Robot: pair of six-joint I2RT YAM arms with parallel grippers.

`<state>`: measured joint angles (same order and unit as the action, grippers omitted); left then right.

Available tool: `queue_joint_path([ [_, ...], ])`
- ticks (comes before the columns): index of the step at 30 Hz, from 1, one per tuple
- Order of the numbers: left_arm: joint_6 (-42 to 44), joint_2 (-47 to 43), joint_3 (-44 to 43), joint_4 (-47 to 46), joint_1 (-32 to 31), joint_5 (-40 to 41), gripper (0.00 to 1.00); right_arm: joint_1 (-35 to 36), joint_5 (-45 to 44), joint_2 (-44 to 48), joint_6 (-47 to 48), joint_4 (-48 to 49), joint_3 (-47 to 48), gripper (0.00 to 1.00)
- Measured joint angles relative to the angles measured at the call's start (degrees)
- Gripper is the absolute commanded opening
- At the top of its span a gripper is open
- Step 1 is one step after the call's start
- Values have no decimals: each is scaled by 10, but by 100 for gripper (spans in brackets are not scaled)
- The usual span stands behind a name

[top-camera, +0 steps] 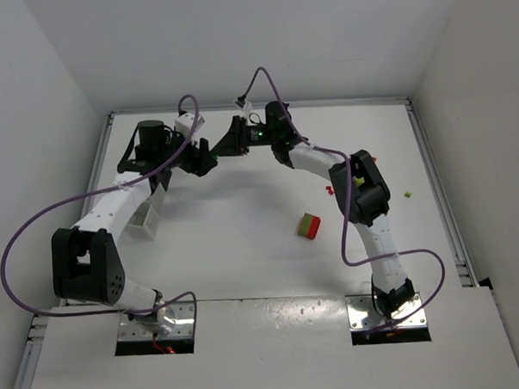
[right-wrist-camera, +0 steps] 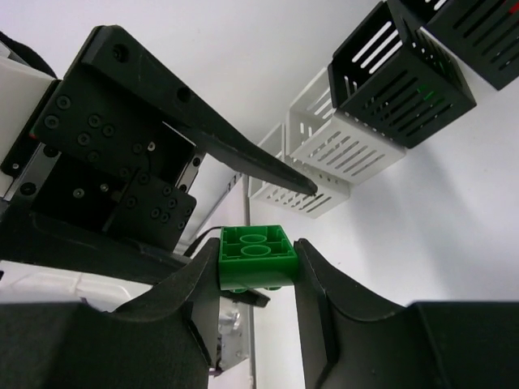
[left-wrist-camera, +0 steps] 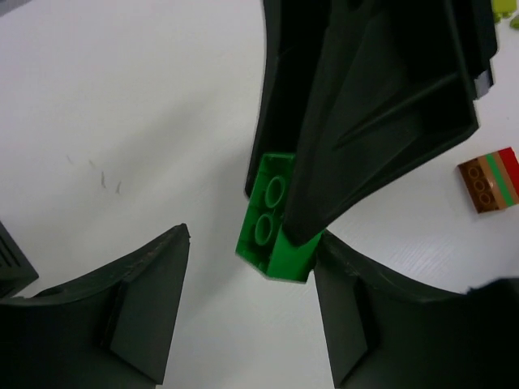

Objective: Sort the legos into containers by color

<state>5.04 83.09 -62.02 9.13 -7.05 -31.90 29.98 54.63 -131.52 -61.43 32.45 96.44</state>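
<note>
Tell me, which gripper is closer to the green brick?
Right. The right gripper pinches the green brick between its fingers. The left gripper is open just beside it, with a finger on either side of the brick, not closed on it.

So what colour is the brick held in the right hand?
Bright green. The brick shows best in the right wrist view.

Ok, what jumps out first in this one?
At the far middle of the table, the right pincer clamps a green brick while the left pincer stands open right at it, as if for a handover. Nearer the bases, a red and green block sits alone, right of centre.
</note>
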Motion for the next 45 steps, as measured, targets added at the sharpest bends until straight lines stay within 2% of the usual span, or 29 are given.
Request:
queue_joint_path([
  [5,0,14,-10,-4,-6,-7,55,4,-11,0,10,-2,0,0],
  [8,-3,19,-15,-3,-7,-14,35,3,-23,0,14,-2,0,0],
  [9,-5,21,-16,-2,-8,-14,35,3,-25,0,14,-2,0,0],
  [10,-3,24,-17,-1,-9,-15,28,3,-28,0,14,-2,0,0],
  [11,-2,26,-19,0,-9,-14,25,3,-28,0,15,-2,0,14],
  [13,1,27,-21,5,-11,-15,19,3,-28,0,15,-2,0,36],
  [14,3,27,-22,7,-11,-15,18,3,-28,0,15,-2,0,42],
  [17,9,27,-26,14,-6,-16,13,2,-23,6,15,1,-11,42],
  [19,14,24,-28,28,0,-26,12,0,-27,20,23,-7,-28,60],
  [20,19,20,-29,37,4,-26,11,-3,-26,27,29,-16,-33,65],
  [24,47,5,-54,99,52,-3,9,-24,-21,67,97,-88,-50,71],
  [29,90,22,-176,230,140,49,8,-73,-85,136,302,-252,-54,71],
  [33,115,97,-301,320,192,106,8,-99,-181,200,507,-376,-82,71],
  [36,119,172,-352,381,214,122,10,-100,-224,231,610,-433,-112,71],
  [41,121,256,-364,451,221,132,12,-102,-259,245,700,-494,-158,71],
  [45,120,268,-365,480,213,139,23,-114,-273,245,735,-524,-176,71],
])
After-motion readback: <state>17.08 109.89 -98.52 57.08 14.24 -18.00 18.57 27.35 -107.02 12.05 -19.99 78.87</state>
